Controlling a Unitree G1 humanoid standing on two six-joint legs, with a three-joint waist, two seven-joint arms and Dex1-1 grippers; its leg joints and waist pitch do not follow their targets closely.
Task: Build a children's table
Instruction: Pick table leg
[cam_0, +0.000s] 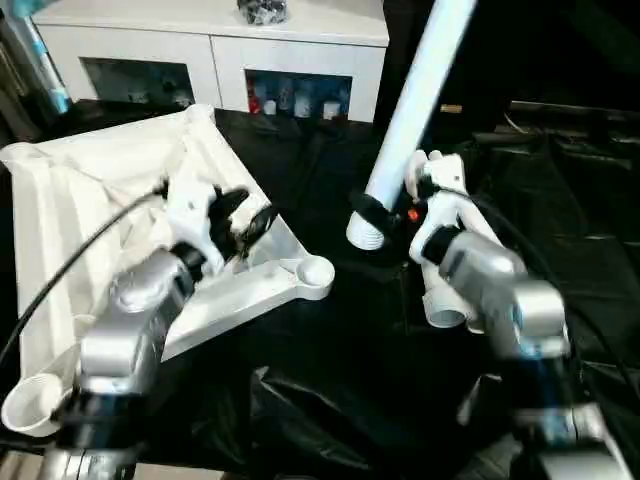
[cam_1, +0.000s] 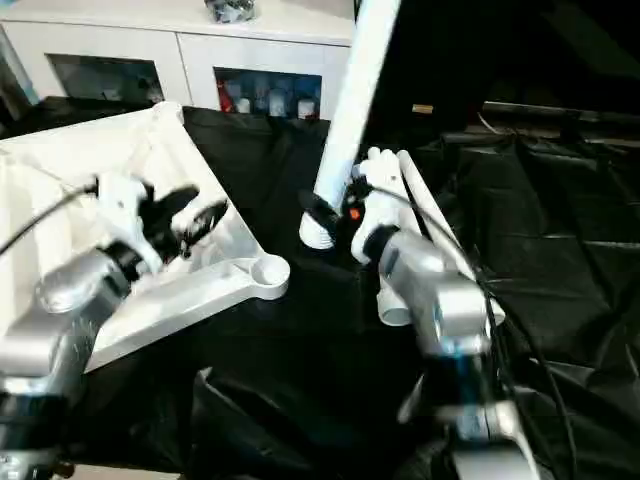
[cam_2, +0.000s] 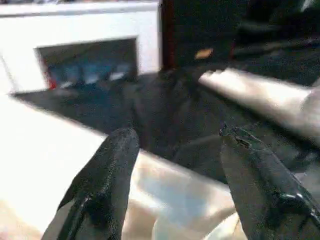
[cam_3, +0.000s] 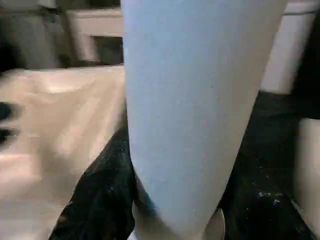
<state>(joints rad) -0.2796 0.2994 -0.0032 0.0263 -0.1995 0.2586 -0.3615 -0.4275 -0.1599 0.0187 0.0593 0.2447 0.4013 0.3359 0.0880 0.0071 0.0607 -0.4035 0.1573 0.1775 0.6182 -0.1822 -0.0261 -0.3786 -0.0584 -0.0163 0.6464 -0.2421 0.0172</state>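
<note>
The children's table top lies underside up on the left, tilted, with a round corner socket pointing toward the middle. My left gripper hovers open over the top's near rim, and the white rim shows between its black fingers. My right gripper is shut on a long white leg close to its lower end. That leg stands steeply, leaning away to the back, with its ribbed end just above the black cloth, right of the socket. In the right wrist view the leg sits between the fingers.
Another white leg lies on the black-draped work table under my right forearm; it also shows as a pale tube in the left wrist view. A white glass-door cabinet stands behind the table.
</note>
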